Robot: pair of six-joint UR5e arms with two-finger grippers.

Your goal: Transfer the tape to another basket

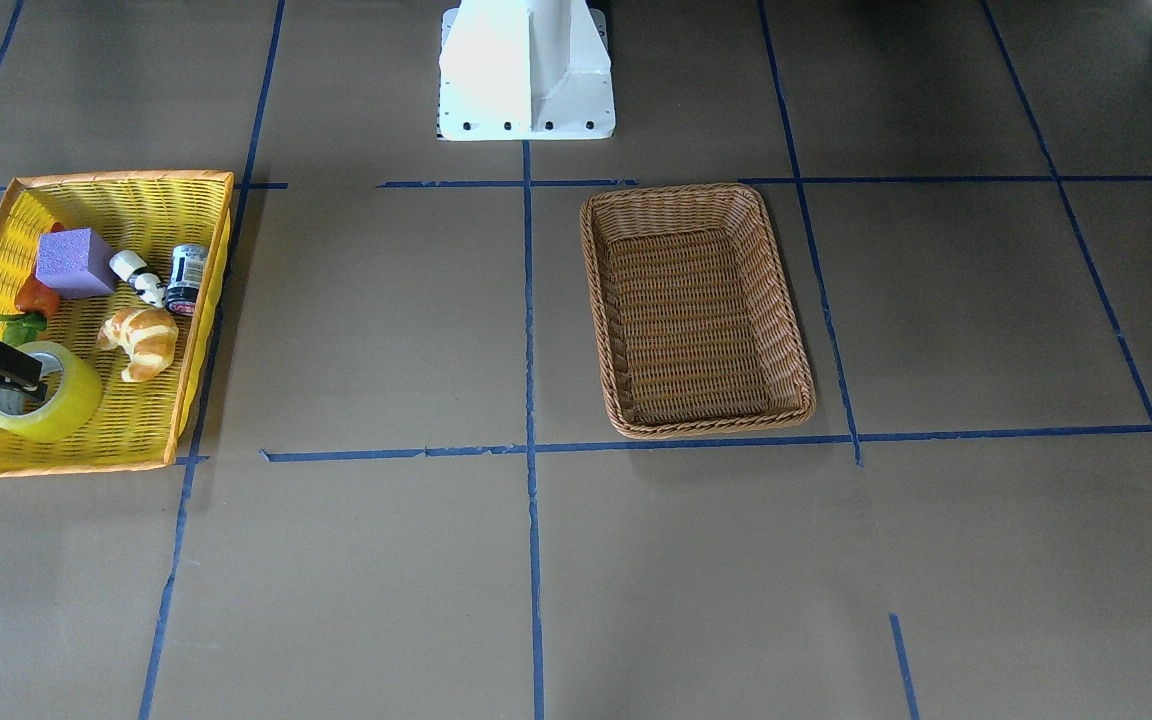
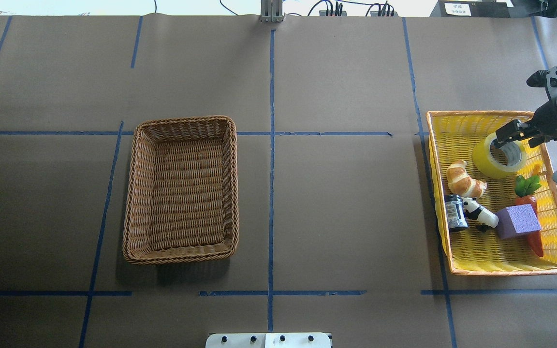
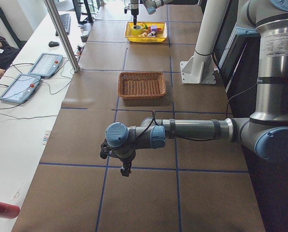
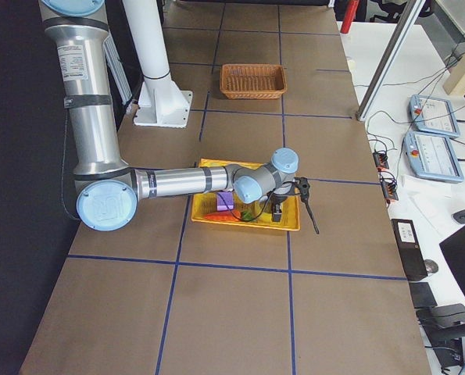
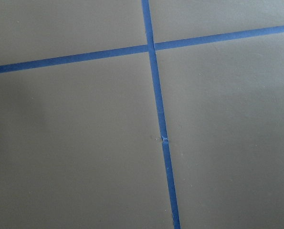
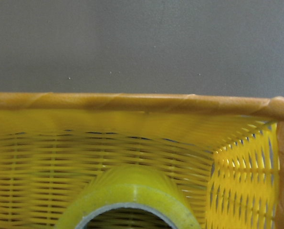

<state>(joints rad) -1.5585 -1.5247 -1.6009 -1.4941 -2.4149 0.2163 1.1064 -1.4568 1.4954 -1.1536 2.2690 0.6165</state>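
The tape (image 2: 497, 157), a translucent yellow roll with a grey core, lies in the far end of the yellow tray basket (image 2: 501, 266); it also shows in the front view (image 1: 48, 392). My right gripper (image 2: 506, 136) hangs open over it, not holding it. The right wrist view shows the roll's top (image 6: 132, 198) close below. The brown wicker basket (image 2: 182, 188) stands empty left of centre. My left gripper (image 3: 126, 169) hangs over bare table far from both; I cannot tell whether it is open.
The yellow tray basket also holds a croissant (image 2: 464, 180), a small dark jar (image 2: 455, 212), a panda figure (image 2: 479, 215), a purple block (image 2: 518, 221) and a carrot (image 2: 530, 198). Blue tape lines grid the brown table. The robot's white base (image 1: 526, 70) stands between the baskets.
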